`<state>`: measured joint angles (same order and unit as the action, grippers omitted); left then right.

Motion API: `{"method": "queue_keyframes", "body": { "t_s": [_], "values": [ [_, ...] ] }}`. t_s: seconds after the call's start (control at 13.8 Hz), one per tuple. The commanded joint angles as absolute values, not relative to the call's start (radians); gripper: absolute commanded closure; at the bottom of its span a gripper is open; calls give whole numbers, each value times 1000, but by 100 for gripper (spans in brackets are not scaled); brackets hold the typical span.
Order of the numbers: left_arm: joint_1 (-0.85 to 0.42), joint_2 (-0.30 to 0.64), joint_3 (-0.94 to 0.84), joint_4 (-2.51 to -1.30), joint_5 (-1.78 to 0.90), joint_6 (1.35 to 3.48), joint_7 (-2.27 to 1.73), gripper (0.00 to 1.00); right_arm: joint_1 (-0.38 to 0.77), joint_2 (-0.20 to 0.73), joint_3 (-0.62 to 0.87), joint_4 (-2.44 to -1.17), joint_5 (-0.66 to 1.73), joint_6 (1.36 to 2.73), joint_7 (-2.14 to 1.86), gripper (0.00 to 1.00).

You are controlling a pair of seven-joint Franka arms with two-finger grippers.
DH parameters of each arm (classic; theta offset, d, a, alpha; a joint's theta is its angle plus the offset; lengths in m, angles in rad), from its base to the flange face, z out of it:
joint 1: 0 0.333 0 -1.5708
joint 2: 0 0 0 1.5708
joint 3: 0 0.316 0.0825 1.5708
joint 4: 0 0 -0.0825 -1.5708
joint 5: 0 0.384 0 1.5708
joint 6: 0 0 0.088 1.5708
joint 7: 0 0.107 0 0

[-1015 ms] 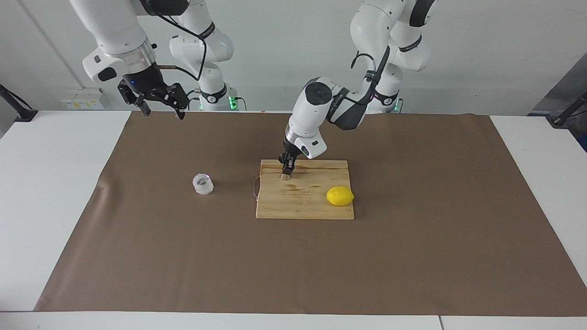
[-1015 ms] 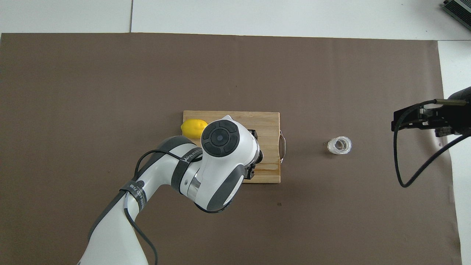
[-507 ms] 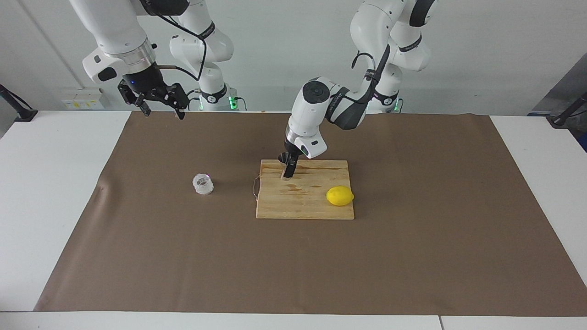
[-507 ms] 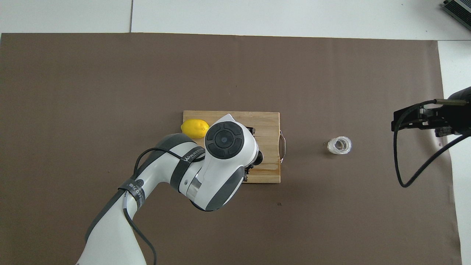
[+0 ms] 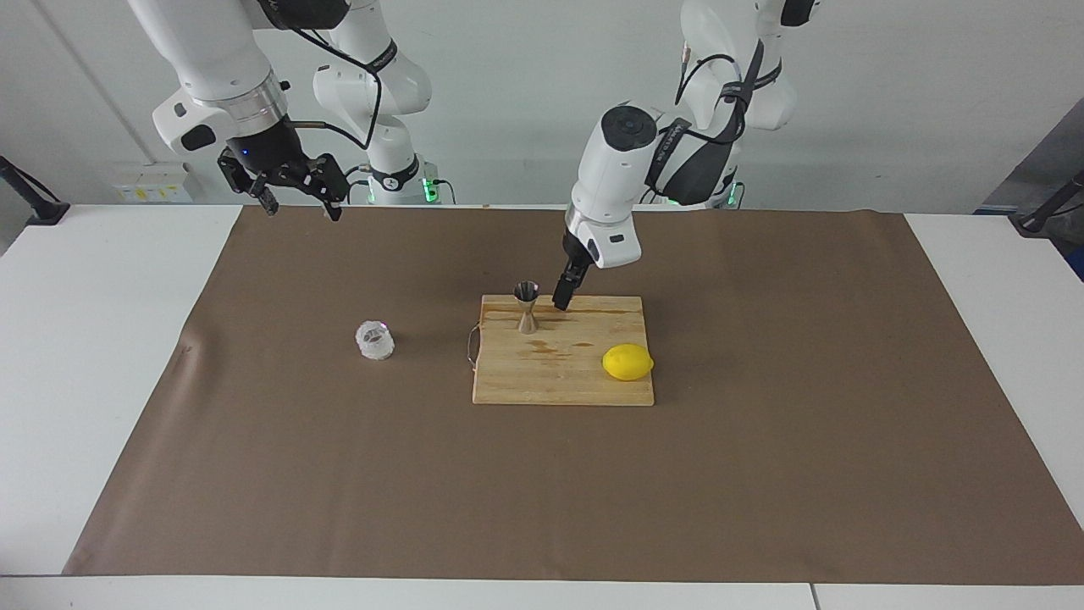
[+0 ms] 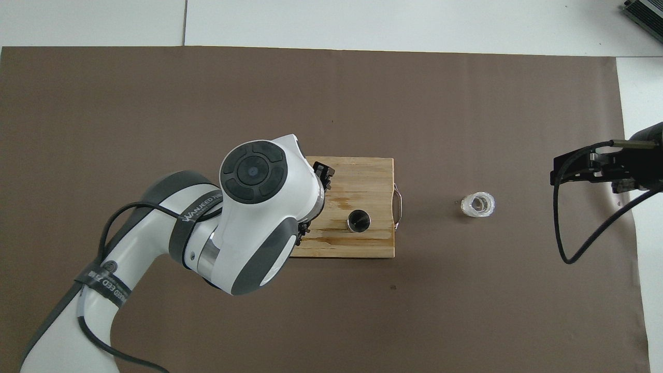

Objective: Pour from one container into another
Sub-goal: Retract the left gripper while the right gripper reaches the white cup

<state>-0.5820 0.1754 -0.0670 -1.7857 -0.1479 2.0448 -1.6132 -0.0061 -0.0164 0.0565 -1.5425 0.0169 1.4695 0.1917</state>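
The metal hourglass jigger [image 5: 527, 310] stands upright and free on the wooden cutting board [image 5: 559, 385], at the part of the board nearer to the robots; its dark mouth shows in the overhead view [image 6: 358, 221]. My left gripper [image 5: 562, 298] hangs open and empty well above the board, beside the jigger and apart from it. The clear faceted glass cup [image 5: 375, 341] stands on the brown mat toward the right arm's end, also seen in the overhead view [image 6: 478, 204]. My right gripper [image 5: 298, 203] waits open and high over the mat's edge, well away from the glass.
A yellow lemon [image 5: 627, 362] lies on the board toward the left arm's end; my left arm hides it in the overhead view. The board [image 6: 375, 176] has a wire handle [image 6: 398, 206] on the side toward the glass. The brown mat [image 5: 762, 474] covers the table's middle.
My left gripper was closed around the jigger on the board. It has let go, risen and moved toward the left arm's end. The jigger now stands alone. The right arm has not moved.
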Motion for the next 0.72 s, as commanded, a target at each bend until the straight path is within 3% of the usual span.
{"method": "queue_keyframes", "body": {
  "t_s": [0.0,0.65],
  "values": [
    [-517,146,-71,-1786,-137,1997,-1476,0,-9,-43,63,-1594,40,1499,190,0],
    [-194,-24,-71,-1798,-137,1813,-698,0,3,-115,69,-1828,34,1700,-189,0]
  ]
}}
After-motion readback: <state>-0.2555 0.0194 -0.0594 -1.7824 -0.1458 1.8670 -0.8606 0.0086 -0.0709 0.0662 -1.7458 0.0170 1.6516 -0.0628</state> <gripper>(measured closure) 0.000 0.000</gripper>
